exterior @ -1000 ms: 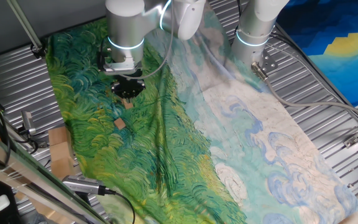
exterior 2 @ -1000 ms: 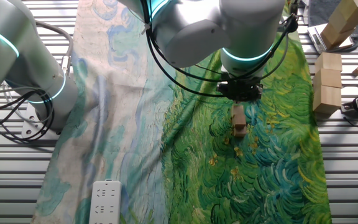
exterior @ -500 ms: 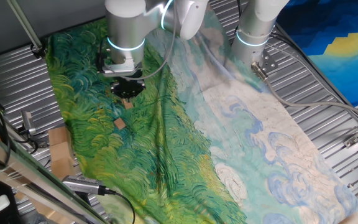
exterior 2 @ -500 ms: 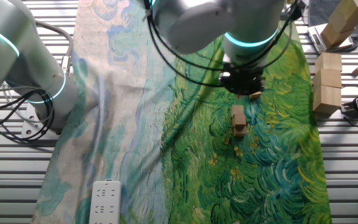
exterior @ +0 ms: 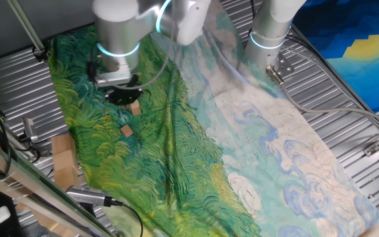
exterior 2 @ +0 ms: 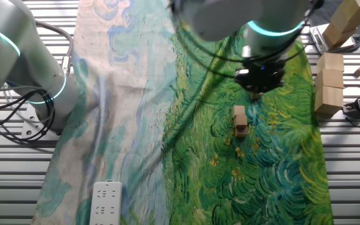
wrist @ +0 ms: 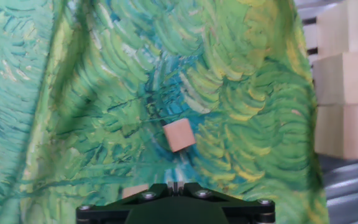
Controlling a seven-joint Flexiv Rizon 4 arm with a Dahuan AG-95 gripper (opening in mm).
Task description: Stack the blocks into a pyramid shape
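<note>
The black two-finger gripper (exterior: 122, 96) hangs above the green-and-blue painted cloth (exterior: 196, 151) covering the table, apart from the small light-brown wooden cubes; its jaws are closed, and nothing shows between them in the hand view. A single cube (wrist: 179, 135) lies flat on the cloth ahead of the hand, while in the other fixed view a small cluster of cubes (exterior 2: 240, 121), seemingly the pyramid base, sits just below the gripper. The step appears to be fetching another block, which calls for descending squarely over the lone cube with the fingers spread
</note>
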